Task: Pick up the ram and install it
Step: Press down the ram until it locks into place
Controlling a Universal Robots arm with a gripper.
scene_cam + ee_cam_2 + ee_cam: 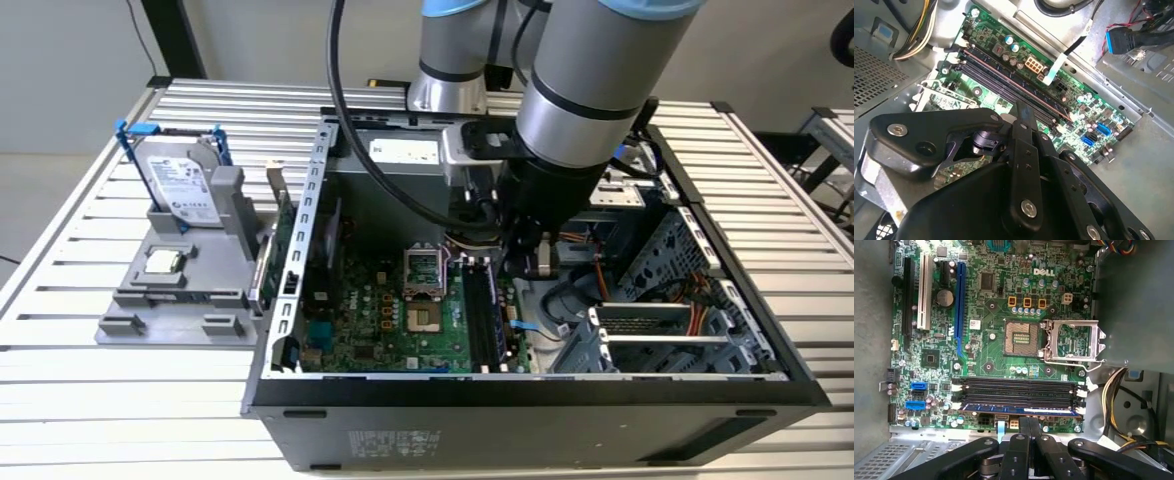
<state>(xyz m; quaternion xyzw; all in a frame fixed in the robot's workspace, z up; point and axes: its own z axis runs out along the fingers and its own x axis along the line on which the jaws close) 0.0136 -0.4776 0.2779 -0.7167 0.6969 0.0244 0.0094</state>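
The ram [994,410] lies edge-on as a slim bluish bar in the memory slot closest to my gripper. It also shows as a thin line [999,74] along that slot, and as a dark bar [489,315] inside the case. My gripper [1029,421] is shut, its two black fingers pressed together with nothing between them. Their tips [1021,112] stand right over the middle of the ram. Whether they touch it I cannot tell. The other slots [1019,387] beside it are black and hold nothing.
The open computer case [534,400] surrounds the green motherboard [979,340], whose processor socket [1019,337] has its metal bracket [1074,340] swung open. Cable bundles [1114,390] and a drive cage [667,330] crowd one side. Outside stand a hard drive [180,185] and a processor chip [163,262].
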